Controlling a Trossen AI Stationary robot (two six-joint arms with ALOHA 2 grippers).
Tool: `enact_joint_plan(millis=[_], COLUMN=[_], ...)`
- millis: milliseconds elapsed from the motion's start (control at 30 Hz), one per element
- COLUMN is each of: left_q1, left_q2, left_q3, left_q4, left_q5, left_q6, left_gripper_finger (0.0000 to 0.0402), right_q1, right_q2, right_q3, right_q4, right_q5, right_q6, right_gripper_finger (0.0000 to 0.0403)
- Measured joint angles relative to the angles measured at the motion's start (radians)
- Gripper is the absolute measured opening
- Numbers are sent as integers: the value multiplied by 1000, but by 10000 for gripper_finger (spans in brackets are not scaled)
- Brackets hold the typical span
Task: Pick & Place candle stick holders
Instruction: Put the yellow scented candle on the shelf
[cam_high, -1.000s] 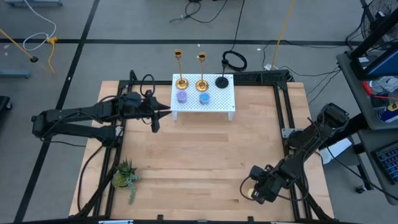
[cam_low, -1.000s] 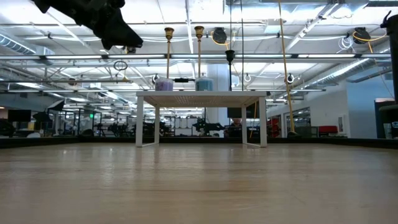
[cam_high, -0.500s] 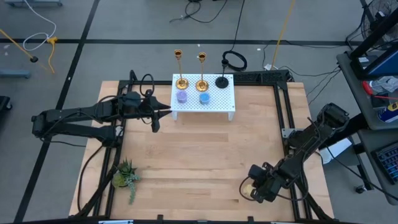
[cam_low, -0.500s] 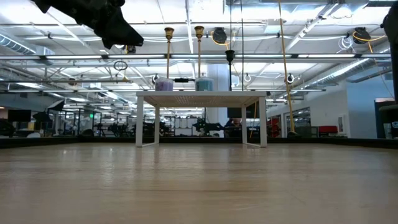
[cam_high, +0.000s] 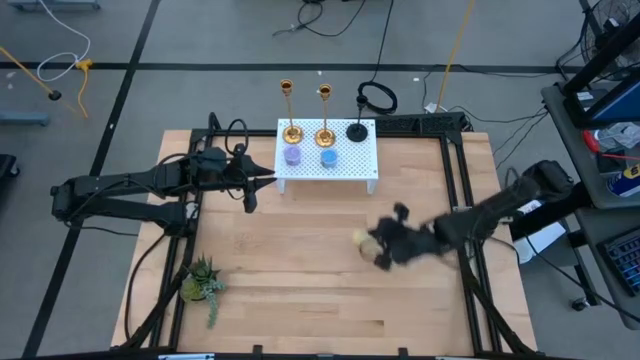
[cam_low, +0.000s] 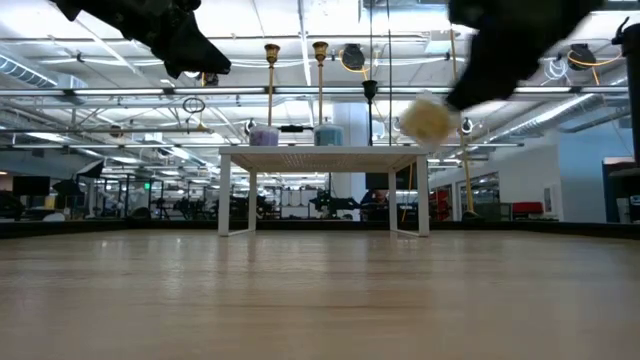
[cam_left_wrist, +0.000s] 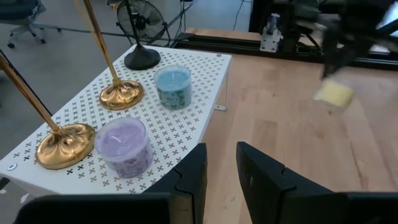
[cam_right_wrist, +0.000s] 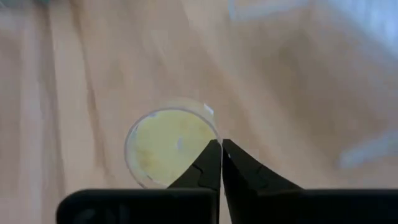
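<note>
Three slim-stemmed candle stick holders stand in a row along the far edge of a small white perforated stand (cam_high: 350, 172), upper centre of the high view: a shiny gold holder (cam_high: 290, 131) at left, a second shiny gold holder (cam_high: 324, 134) in the middle, and a black holder (cam_high: 357, 131) at right. Just in front of the gold pair sit a purple round candle jar (cam_high: 292, 154) and a blue round candle jar (cam_high: 328, 157). The left gripper (cam_high: 266, 179) hovers just left of the stand, its fingers parted by a narrow gap and grasping nothing. The right gripper (cam_high: 375, 246), at mid-frame over the bare wooden table (cam_high: 300, 290), is clenched on the rim of a pale yellow round candle jar (cam_high: 364, 240), held clear of the tabletop in the low view. A green plant sprig (cam_high: 203, 282) lies at lower left.
</note>
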Motion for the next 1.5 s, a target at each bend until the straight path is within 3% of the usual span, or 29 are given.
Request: enact_joint_plan(millis=[167,367,533,667,733,933,1067,1267,1500], left_q1=[0,0,0,0,0,0,0,0,0], left_q2=[0,0,0,0,0,0,0,0,0], left_q3=[0,0,0,0,0,0,0,0,0], left_q4=[-4,-9,-10,-11,-16,-16,-18,-17,-17], left_q5=[0,0,0,0,0,0,0,0,0], left_q6=[29,42,42,42,41,40,39,38,33], left_gripper_finger=[93,93,93,93,93,93,93,93,93], right_q1=[-271,-526,-718,-833,-868,-918,-914,-916,-915], right_q2=[-67,1,87,128,142,197,216,234,233], right_q3=[62,322,514,532,533,533,534,534,534], right_q4=[158,-82,-284,-423,-426,-451,-427,-413,-313], right_q5=[-285,-329,-334,-478,-560,-582,-679,-663,-641], right_q6=[-369,-664,-684,-669,-682,-724,-745,-775,-798], right_gripper_finger=[1,0,0,0,0,0,1,16,61])
